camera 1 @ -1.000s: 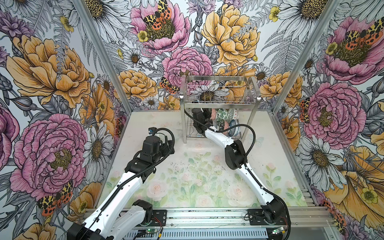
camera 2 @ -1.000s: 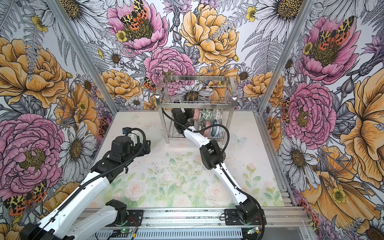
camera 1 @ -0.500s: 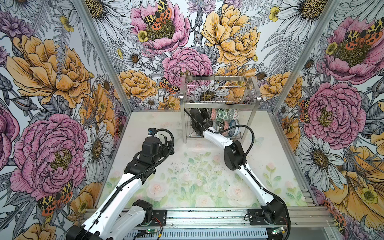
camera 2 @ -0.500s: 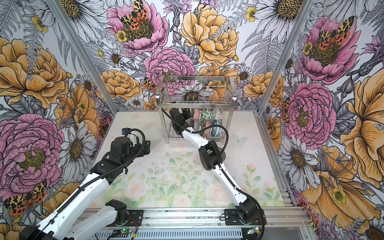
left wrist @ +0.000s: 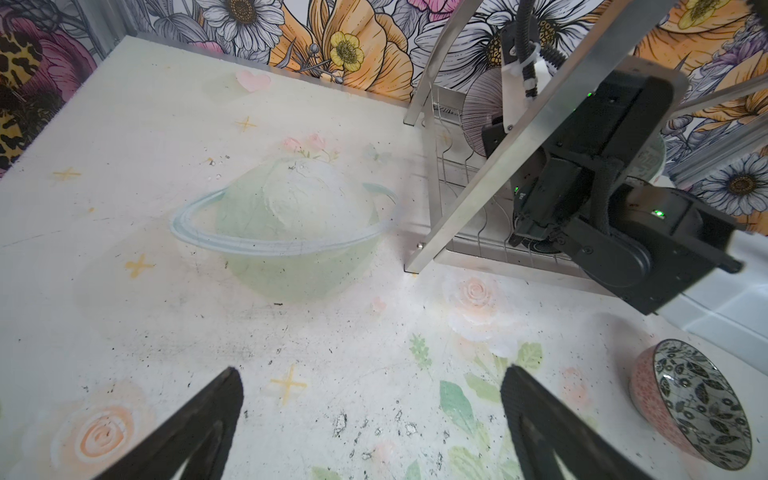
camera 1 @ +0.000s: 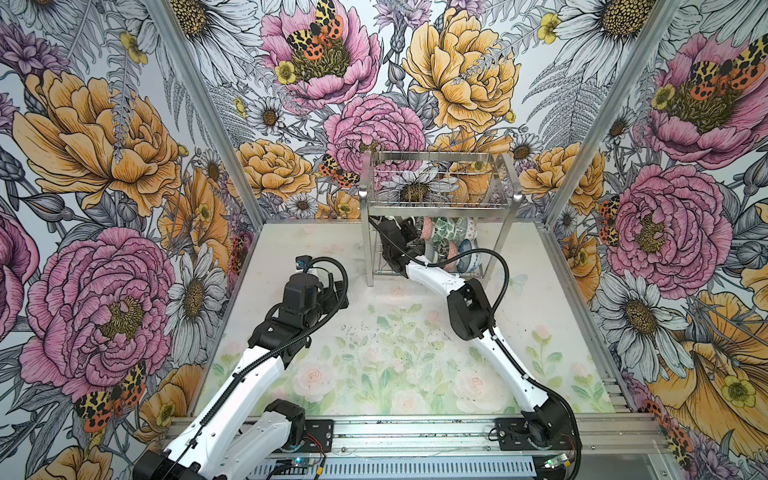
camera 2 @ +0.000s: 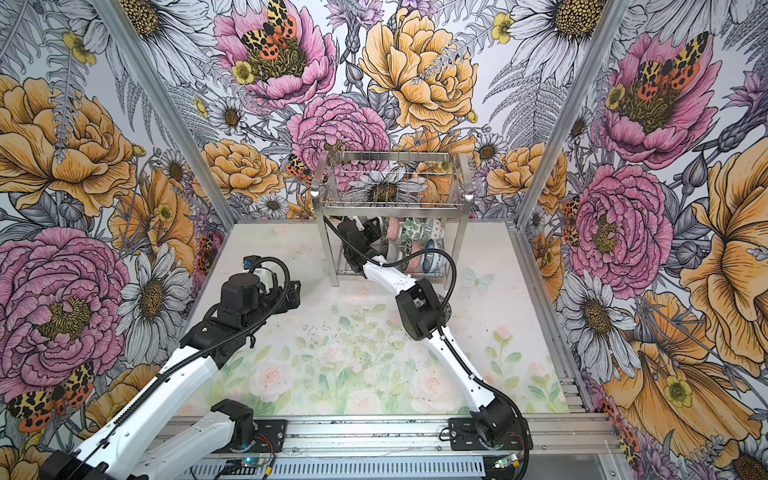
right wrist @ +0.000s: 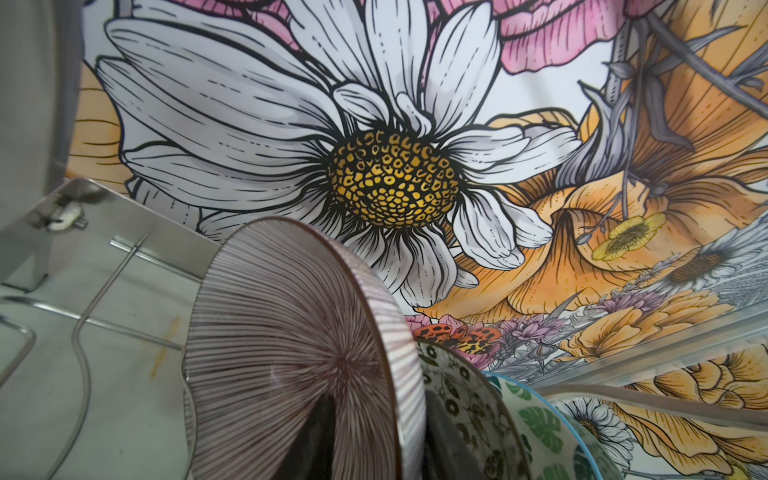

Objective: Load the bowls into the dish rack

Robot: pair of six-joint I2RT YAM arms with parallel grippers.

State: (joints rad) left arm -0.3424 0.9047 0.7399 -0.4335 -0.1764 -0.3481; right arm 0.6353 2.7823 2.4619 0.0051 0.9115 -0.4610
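Arms: two, both coming in from the near rail over the flower-printed table [camera 1: 374,353].
Left gripper [left wrist: 370,415]: the nearer one. Its jaws are spread as wide as they go, and both black fingers [left wrist: 208,424] hang above bare tabletop. It holds nothing and touches nothing.
Loose bowl [left wrist: 690,407]: one, pink outside with black-and-white leaves inside. It stands upright on the table, just beside the right arm, in front of the dish rack and apart from it.
Dish rack [camera 1: 440,203]: one, shiny steel with two tiers, standing at the far side of the table by the back wall.
Right gripper [right wrist: 380,415]: inside the rack's lower tier, jaws a little way apart, astride the rim of the pink-lined bowl [right wrist: 291,340]. One dark finger [right wrist: 320,440] sits inside the bowl with a gap to its wall, and the other sits behind it. Whether either pad touches the bowl I cannot tell.
Pink-lined bowl: on edge on the wavy wires, leftmost of its row, leaning against its neighbour.
Racked bowls [camera 1: 453,241]: all in the lower tier, on edge, in two rows. The right wrist view shows three in line: pink-lined, black-and-white floral bowl [right wrist: 457,395] and green-leaf bowl [right wrist: 540,424]. From above they are packed too tightly for an exact count.
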